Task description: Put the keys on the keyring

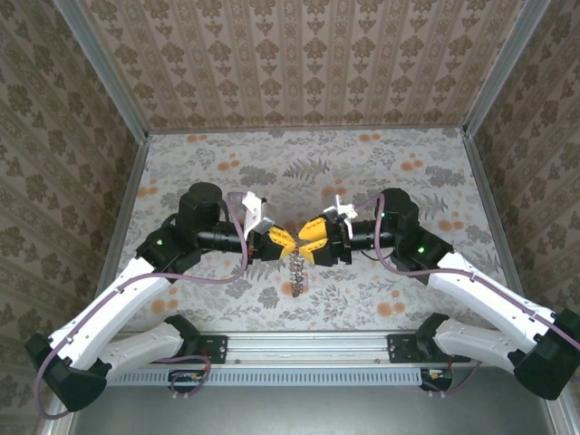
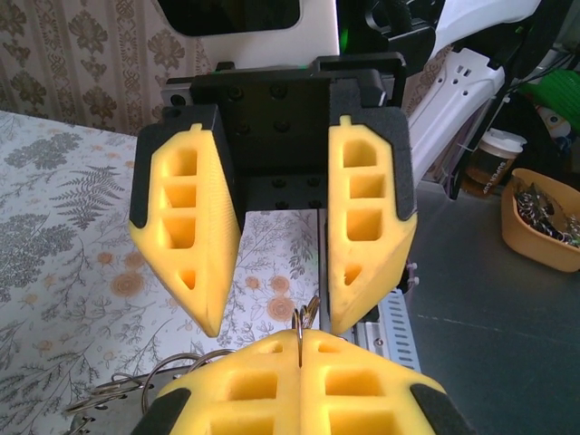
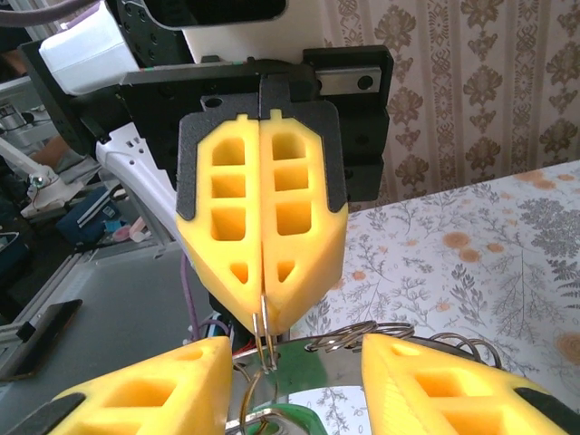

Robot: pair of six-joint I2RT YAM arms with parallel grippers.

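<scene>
Keyring [image 3: 263, 337] is a thin wire loop held up over the flowered table [image 1: 381, 181], near its front middle, where the two arms meet nose to nose. The left gripper [image 3: 263, 313] has its yellow fingers pressed together on the top of that loop, which pokes out of the seam between the tips. The right gripper [image 2: 276, 319] faces it with fingers part open and nothing in them, its tips just beside the left ones. Below them the keys [image 1: 297, 274], as I take them to be, dangle in a short metal bunch clear of the table. More rings [image 3: 362, 333] crowd beside the loop and a green tag [image 3: 292, 422] shows under it, though single keys cannot be told apart.

The step in hand looks like the right gripper taking the loop over from the left. To do that well, the left should pinch firmly and hold the loop motionless, since the bunch hangs free and will swing. The right should drop below the left fingertips before closing, so as not to nip them. It should take a key by its tag, not by slippery wire, and close slowly, as several rings crowd the gap.

No writing can be read; a paper cup [image 2: 494, 156] off the table carries a dark mark too small to make out.
</scene>
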